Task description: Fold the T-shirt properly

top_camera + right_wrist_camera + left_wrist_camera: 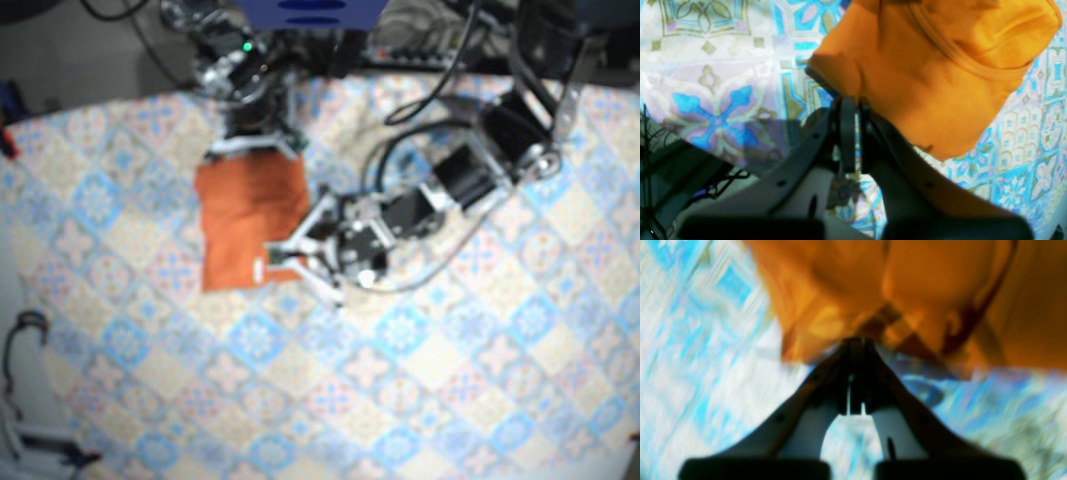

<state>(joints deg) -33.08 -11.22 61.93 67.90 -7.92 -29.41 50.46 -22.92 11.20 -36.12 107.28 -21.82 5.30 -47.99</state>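
Note:
The orange T-shirt [245, 225] lies folded into a rough rectangle on the patterned tablecloth, left of centre in the base view. My left gripper [272, 258] is at the shirt's lower right edge. In the left wrist view, which is blurred, its fingertips [855, 343] are pressed together, empty, above the edge of the orange cloth [940, 290]. My right gripper [255, 150] sits at the shirt's far edge. In the right wrist view its jaws [850, 100] are shut, empty, above the edge of the shirt [940, 83], which bulges up beyond them with the collar seam showing.
A blue and cream tiled tablecloth [400, 380] covers the table. Cables and arm bases [420, 40] crowd the far edge. The table's edge and dark cables [660, 160] show at lower left of the right wrist view. A cable loop [25, 335] lies at the table's left.

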